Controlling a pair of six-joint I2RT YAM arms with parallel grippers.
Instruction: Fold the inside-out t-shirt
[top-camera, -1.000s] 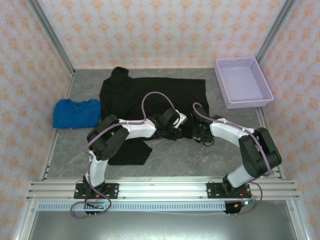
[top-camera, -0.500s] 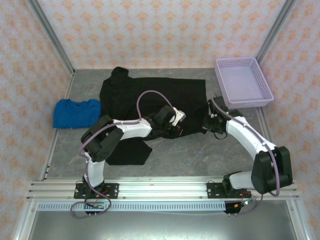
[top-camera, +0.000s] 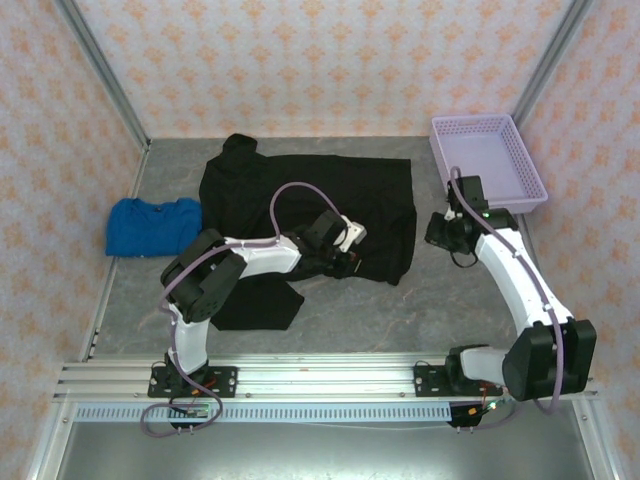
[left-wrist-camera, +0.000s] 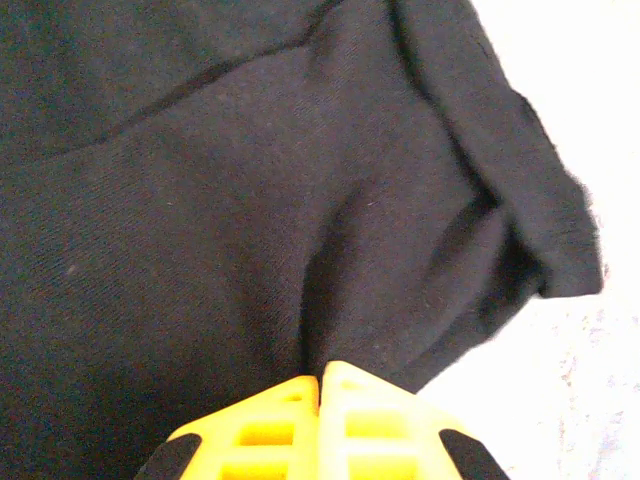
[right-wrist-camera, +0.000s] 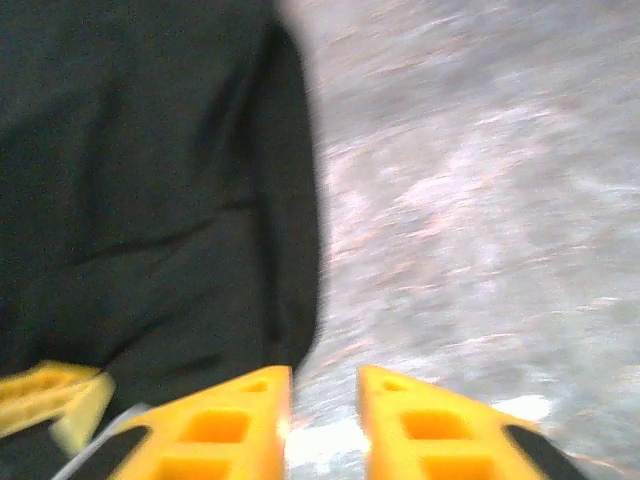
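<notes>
The inside-out t-shirt (top-camera: 300, 190) is black and lies spread across the middle of the grey table, with a loose flap hanging toward the near edge at the left. My left gripper (top-camera: 345, 258) rests on its near right part. In the left wrist view the gripper (left-wrist-camera: 322, 378) is shut on a pinched ridge of the black cloth (left-wrist-camera: 250, 200). My right gripper (top-camera: 437, 230) hovers just right of the shirt's right edge. Its yellow fingers (right-wrist-camera: 325, 385) stand apart over bare table with nothing between them, and the shirt's edge (right-wrist-camera: 290, 200) lies to their left.
A folded bright blue garment (top-camera: 153, 225) lies at the left edge of the table. A lilac plastic basket (top-camera: 520, 200) stands at the back right, just behind my right arm. Patterned walls and metal posts close in the table.
My right gripper has let go of the shirt, opened, and swung right and back off the cloth. The shirt's right part now lies spread out flat. The left gripper kept its pinch.
</notes>
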